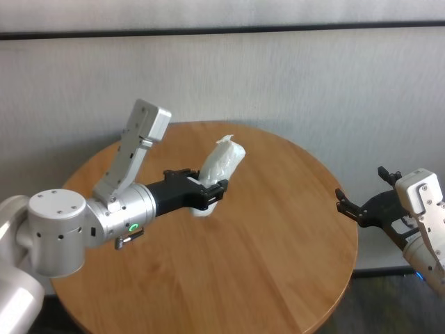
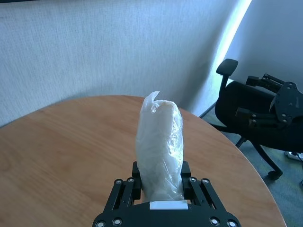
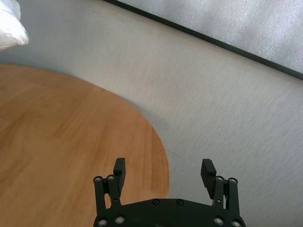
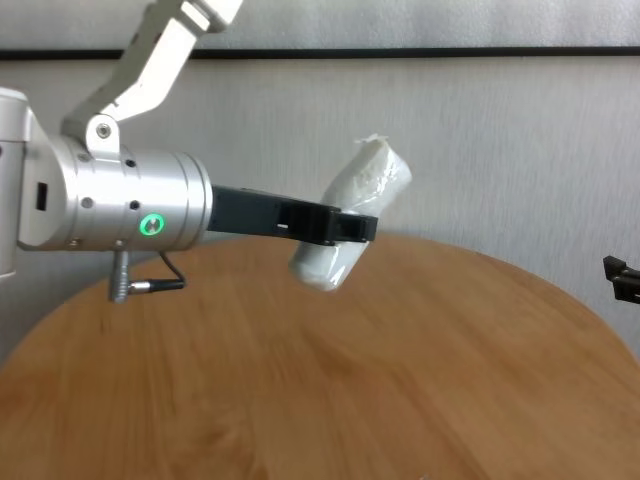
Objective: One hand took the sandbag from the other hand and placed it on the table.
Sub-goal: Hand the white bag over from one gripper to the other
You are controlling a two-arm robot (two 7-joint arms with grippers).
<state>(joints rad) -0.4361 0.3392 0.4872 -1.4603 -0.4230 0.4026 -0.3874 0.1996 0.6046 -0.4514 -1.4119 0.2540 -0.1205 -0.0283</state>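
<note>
Left gripper [image 1: 212, 189] clamps sandbag [image 1: 221, 163] (tilted) above table [image 1: 278, 243]; right gripper [image 1: 348, 206] spread, off edge

Left gripper [image 1: 212, 189] clamped, reaching right; right gripper [image 1: 361, 210] spread wide — off right.

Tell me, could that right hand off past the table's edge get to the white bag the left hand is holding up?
Probably yes. The right hand is open and empty, and the sandbag sticks up free above the left hand, with only bare table between them.
</note>
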